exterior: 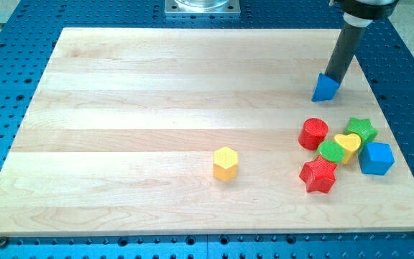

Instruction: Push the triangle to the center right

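Observation:
A blue triangle block [325, 88] lies on the wooden board [157, 108] near the view's upper right. My dark rod comes down from the view's top right, and my tip [334, 77] touches the triangle's upper right side. The other blocks sit below it toward the view's right.
A cluster lies at the view's right: a red cylinder [313, 134], a green block [330, 151], a yellow heart [348, 146], a green star [361, 129], a blue cube [376, 159] and a red star [318, 175]. A yellow hexagon [226, 163] sits at lower centre.

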Available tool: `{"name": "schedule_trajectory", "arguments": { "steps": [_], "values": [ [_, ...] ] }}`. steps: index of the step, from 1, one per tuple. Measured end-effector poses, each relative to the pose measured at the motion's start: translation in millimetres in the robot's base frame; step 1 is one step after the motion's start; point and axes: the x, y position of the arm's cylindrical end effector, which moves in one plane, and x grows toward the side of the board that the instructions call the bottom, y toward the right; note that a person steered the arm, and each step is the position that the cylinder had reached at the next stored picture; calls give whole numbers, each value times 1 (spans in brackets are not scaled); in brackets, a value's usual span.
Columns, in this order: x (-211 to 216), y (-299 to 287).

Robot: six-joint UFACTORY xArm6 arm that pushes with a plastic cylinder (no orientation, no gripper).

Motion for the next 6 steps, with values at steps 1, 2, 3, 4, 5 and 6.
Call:
{"name": "schedule_trajectory", "arguments": {
  "steps": [1,2,3,4,5,6],
  "values": [
    [-16,6],
    [-50,-14],
    [-43,-70],
    [-13,-70],
    [1,-47],
    [1,5]
  ]
}}
